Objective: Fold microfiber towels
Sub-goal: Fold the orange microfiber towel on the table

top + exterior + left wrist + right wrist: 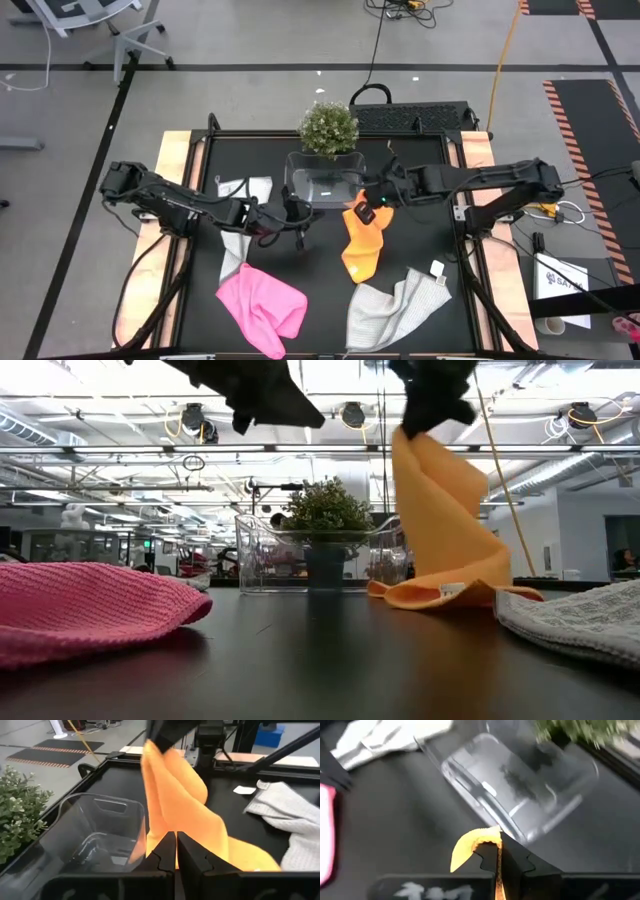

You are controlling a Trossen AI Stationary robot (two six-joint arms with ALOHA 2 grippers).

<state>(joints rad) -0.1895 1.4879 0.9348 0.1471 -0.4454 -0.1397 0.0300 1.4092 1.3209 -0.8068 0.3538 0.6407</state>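
An orange-yellow towel (363,243) hangs from my right gripper (366,211), which is shut on its upper end just in front of the clear tub (325,180). My left gripper (300,228) hovers shut and empty above the table, to the left of the orange towel, which it faces in the left wrist view (176,855). A pink towel (262,305) lies crumpled near the front left. One grey towel (395,310) lies bunched at the front right. Another grey towel (243,190) lies partly under my left arm. My right gripper pinches the orange towel's top edge (496,870) between its two fingers, with a small fold (468,846) sticking out beside them. The fingers slant down from the table's right. The towel hangs slack in folds below them, and its lower end (440,593) rests on the table.
The clear plastic tub stands at the table's middle back, with a small potted plant (328,128) right behind it. Bare black tabletop (320,290) shows between the pink towel and the orange one.
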